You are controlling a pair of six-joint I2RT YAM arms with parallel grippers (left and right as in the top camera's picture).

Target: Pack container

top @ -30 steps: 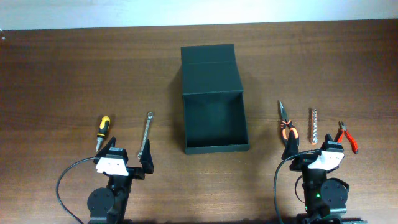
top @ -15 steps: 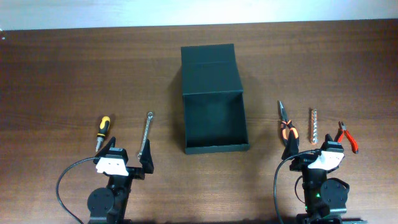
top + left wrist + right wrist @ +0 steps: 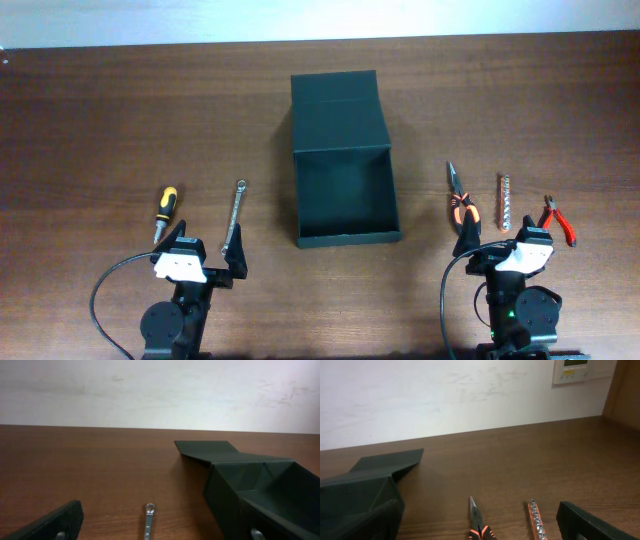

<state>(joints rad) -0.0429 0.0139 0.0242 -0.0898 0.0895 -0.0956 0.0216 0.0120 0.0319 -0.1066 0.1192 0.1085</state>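
The container (image 3: 345, 236), a dark green-black box, stands open in the middle of the table with its flap lid (image 3: 335, 100) laid back behind it; nothing shows inside. Left of it lie a wrench (image 3: 235, 213) and a yellow-and-black screwdriver (image 3: 164, 211). Right of it lie orange-handled long-nose pliers (image 3: 461, 206), a socket rail (image 3: 506, 202) and small red cutters (image 3: 558, 220). My left gripper (image 3: 207, 248) is open just short of the wrench (image 3: 148, 521). My right gripper (image 3: 503, 243) is open, with the pliers (image 3: 477, 522) and the rail (image 3: 537, 521) ahead of it.
The wooden table (image 3: 120, 110) ends at a pale wall behind the container. A wall panel (image 3: 576, 370) hangs at the upper right in the right wrist view. Both arm bases sit at the table's near edge, with a cable looping by the left one (image 3: 100, 295).
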